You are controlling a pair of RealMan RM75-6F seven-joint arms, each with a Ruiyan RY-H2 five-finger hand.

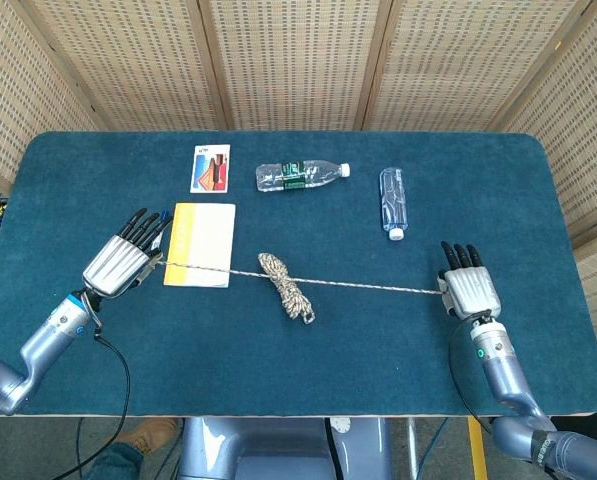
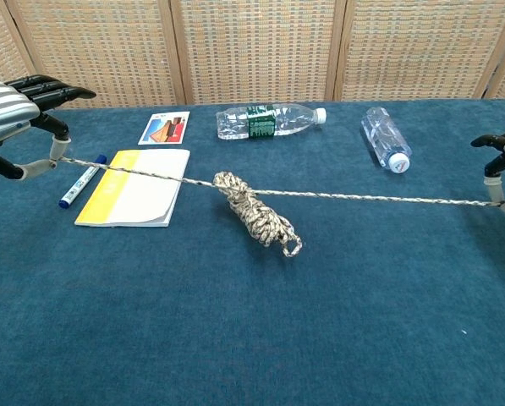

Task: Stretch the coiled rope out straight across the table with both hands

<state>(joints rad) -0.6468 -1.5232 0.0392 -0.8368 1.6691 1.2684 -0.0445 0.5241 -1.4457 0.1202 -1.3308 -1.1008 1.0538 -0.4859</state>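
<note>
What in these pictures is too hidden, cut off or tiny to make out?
- Right hand, chest view: mostly cut off by the frame's right edge.
- Left hand, chest view: partly cut off by the left edge.
- Rope ends, head view: covered by the backs of both hands, so the grip is hidden.
- Card print and green bottle label: too small to read.
</note>
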